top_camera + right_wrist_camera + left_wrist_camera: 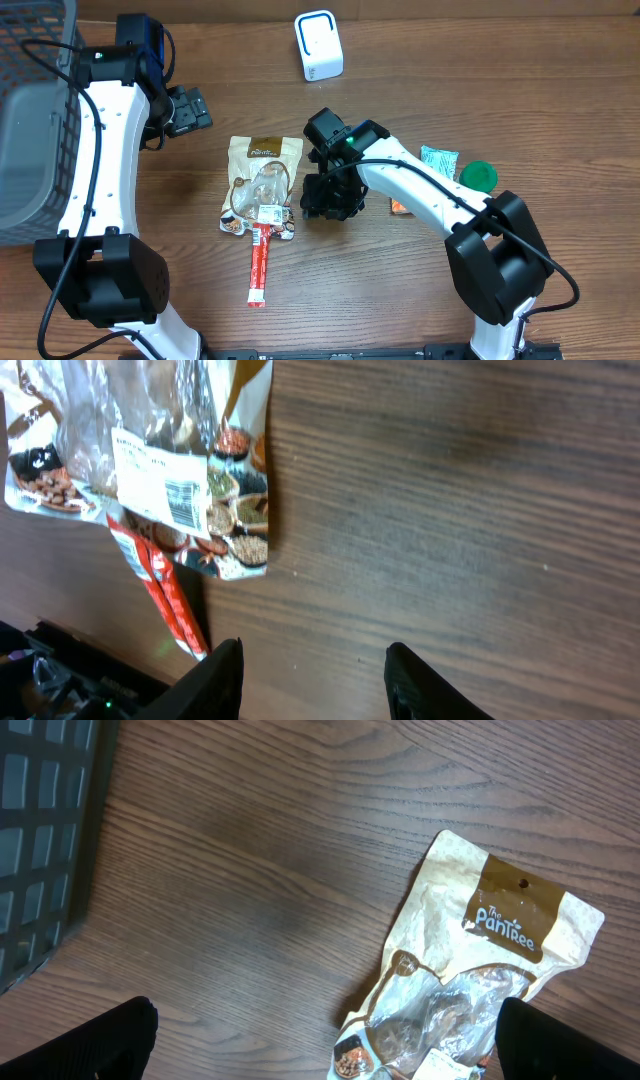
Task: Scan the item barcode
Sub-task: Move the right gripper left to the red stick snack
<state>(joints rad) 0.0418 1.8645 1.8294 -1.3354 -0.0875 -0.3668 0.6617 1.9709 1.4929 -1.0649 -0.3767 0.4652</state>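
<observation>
Red stick packet (260, 262): nearest the robot and lying flat. Its upper end meets the bag's lower edge, though I cannot tell whether it is tucked under. It could drag along when the bag lifts.
Snack bag (262, 180): the item to scan. It lies face up on the wooden table (420, 300) between the two arms, with its brown header toward the far side.
Barcode label (165, 485): a white sticker on the bag's lower part, facing up, with crinkled clear film around it.
Right claw (315, 675): released and grasping nothing. Its fingers stand part way apart over bare wood, just beside the bag's right edge.
Step in hand: probably taking hold of the bag, with nothing lifted yet.
Doing it well: pinch the right edge or the stiffer header, well away from the sticker, so no finger covers the bars. The film is thin and flat on the wood, so come in low and catch an edge. A pinch from straight above may only crumple it.
Left claw (192, 108): spread wide and empty, beyond the bag's far-left corner and near the grey basket (30, 60). It is free to steady the bag.
White scanner (318, 45): apparently the reader, upright at the far edge and well apart from the bag. The label must be turned toward its face and held taut, since wrinkles or glare could spoil the read.
</observation>
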